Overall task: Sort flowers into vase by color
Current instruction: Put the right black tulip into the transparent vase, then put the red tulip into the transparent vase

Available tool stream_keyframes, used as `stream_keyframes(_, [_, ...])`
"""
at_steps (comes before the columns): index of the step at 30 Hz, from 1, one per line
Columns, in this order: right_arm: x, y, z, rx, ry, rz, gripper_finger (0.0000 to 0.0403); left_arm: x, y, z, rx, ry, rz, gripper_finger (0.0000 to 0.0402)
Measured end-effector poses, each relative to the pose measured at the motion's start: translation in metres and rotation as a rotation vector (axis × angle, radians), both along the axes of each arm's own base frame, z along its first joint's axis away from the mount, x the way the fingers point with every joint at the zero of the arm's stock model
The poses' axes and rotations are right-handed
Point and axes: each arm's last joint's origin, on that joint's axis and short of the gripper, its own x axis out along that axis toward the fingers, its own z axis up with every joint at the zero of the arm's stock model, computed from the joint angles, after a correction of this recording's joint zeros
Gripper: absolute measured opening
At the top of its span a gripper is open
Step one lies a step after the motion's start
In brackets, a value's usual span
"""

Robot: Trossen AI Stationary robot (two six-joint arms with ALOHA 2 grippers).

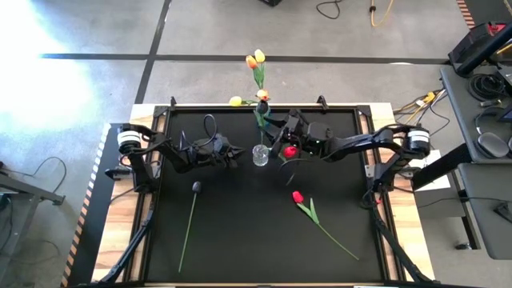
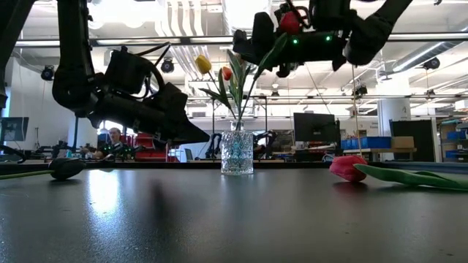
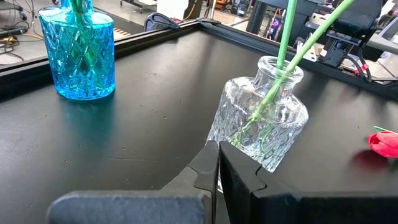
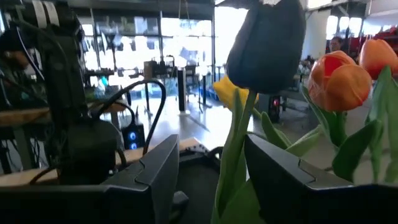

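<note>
The right end effector [image 1: 282, 149], fingers apart, is apparently letting a dark-headed tulip [image 1: 291, 150] go into the clear vase [image 1: 260, 155], so retreat comes next, while the left end effector [image 1: 237, 157] waits closed beside it.

A clear glass vase [image 1: 260, 155] stands upright near the middle of the table's far half, holding green stems, with a red tulip [image 1: 290, 150] just beside its mouth. A blue glass vase [image 1: 263, 106] stands at the far edge, with yellow and orange tulips [image 1: 255, 60] leaning out of it. A red tulip [image 1: 298, 197] lies flat toward the right near corner, and a dark-headed tulip [image 1: 196, 187] lies toward the left edge, its stem running to the near edge.
</note>
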Motion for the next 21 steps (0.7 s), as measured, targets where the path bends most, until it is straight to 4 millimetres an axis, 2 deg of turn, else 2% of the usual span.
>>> stream_keyframes(11, [-0.027, 0.006, 0.031, -0.021, 0.143, -0.012, 0.0174, 0.000, 0.000, 0.000, 0.000, -0.001, 0.000, 0.0000])
stream_keyframes(21, [-0.046, 0.011, 0.055, -0.060, 0.132, -0.017, 0.0174, 0.002, 0.001, 0.002, 0.005, -0.015, 0.000, 0.0000])
